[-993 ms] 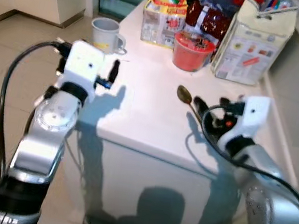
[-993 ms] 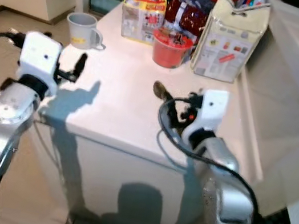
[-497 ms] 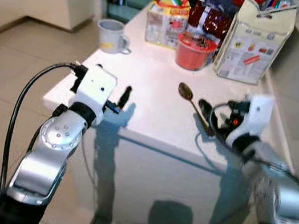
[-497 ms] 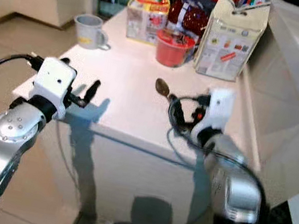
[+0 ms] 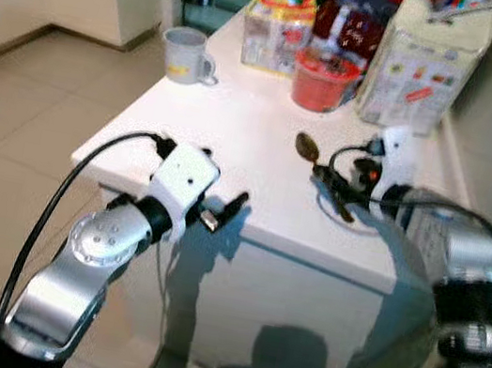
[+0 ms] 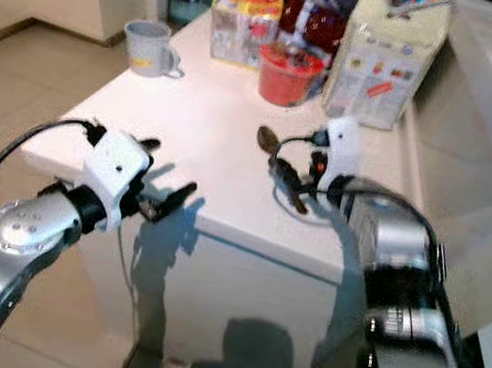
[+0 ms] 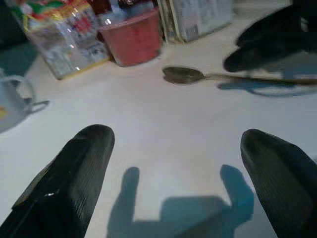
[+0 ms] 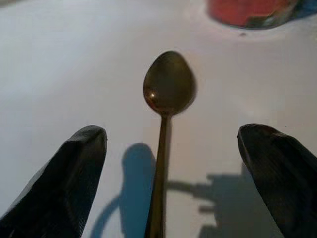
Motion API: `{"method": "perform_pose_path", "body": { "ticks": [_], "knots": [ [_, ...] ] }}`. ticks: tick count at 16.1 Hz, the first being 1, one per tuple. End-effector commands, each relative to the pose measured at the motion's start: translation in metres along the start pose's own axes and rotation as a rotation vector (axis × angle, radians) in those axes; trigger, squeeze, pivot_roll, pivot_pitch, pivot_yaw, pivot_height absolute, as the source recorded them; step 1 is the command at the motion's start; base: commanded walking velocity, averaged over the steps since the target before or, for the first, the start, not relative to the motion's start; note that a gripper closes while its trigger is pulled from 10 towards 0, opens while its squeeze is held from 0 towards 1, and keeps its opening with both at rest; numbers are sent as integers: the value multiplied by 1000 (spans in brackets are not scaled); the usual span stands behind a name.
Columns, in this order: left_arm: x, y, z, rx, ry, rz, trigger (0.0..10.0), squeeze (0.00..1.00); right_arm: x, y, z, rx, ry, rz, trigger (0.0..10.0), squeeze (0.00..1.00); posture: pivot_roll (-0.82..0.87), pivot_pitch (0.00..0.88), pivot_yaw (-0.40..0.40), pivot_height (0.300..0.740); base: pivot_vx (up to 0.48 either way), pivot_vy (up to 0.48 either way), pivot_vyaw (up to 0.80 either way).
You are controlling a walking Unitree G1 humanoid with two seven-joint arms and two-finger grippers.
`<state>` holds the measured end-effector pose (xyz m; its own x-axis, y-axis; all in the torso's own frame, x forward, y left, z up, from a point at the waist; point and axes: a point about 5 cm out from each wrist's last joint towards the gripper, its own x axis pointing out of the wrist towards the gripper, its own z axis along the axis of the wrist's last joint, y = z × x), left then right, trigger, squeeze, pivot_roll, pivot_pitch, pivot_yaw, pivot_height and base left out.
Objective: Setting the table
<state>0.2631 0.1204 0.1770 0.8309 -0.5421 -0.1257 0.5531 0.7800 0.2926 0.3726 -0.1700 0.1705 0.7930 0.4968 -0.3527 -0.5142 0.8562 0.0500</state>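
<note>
On the white tabletop point(image 5: 237, 125), a dark metal spoon point(image 8: 166, 104) lay flat, bowl toward the red tub point(image 5: 323, 80). The right pincer point(image 8: 168, 163) hovered over the spoon's handle, fingers spread wide on either side, gripping nothing. The left pincer point(image 7: 173, 173) was positioned at the tabletop's near edge, likewise wide open and empty. A grey mug point(image 5: 185, 54) stood at the far left corner.
</note>
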Motion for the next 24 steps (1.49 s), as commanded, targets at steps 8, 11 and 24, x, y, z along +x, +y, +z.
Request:
{"method": "perform_pose_path", "body": {
  "ticks": [8,11,24],
  "knots": [
    [4,-5,1,16,31,-85,10000,0,25,-3,-9,-83,157,-48,10000,0,5,0,-11,740,0,0,0],
    [5,-4,1,21,36,-92,10000,0,27,-4,-14,-59,196,-70,10000,0,3,0,-6,740,0,0,0],
    [9,-10,2,21,35,-135,10000,0,23,-4,-38,122,343,-21,0,0,-18,0,5,740,0,0,0]
  ]
}}
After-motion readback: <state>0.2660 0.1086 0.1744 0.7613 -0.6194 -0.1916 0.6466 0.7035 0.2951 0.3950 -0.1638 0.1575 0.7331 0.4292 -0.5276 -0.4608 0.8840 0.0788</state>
